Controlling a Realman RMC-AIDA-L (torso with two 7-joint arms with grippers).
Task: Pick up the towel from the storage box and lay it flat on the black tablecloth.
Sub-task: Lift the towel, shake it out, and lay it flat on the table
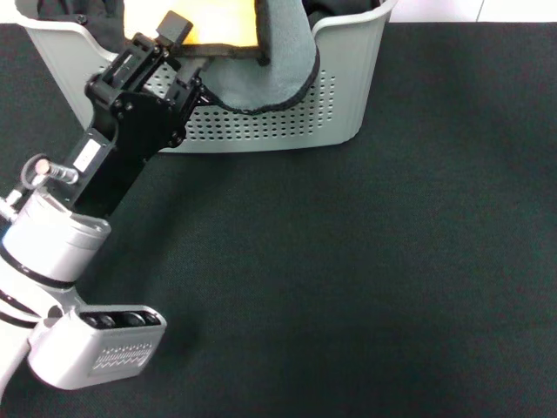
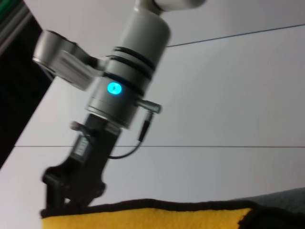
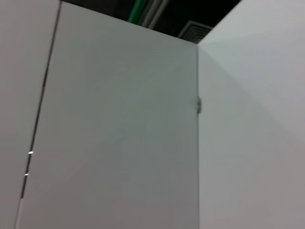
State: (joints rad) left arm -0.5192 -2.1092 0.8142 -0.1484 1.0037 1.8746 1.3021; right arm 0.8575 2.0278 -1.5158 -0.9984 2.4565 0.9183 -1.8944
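Note:
The storage box, a light grey perforated basket, stands at the far edge of the black tablecloth. The towel rises out of it orange-yellow side up, and a grey-teal fold hangs over the front rim. My left gripper reaches over the box's front left rim and is open at the towel's black-stitched edge. That edge of the towel shows close up in the left wrist view. Beyond it, my right gripper hangs from the raised right arm, partly hidden behind the towel. The right wrist view shows white panels and the dark ceiling above them.
Plain black cloths lie inside the box beside the towel. My left arm crosses the near left part of the tablecloth. A white wall stands behind the scene.

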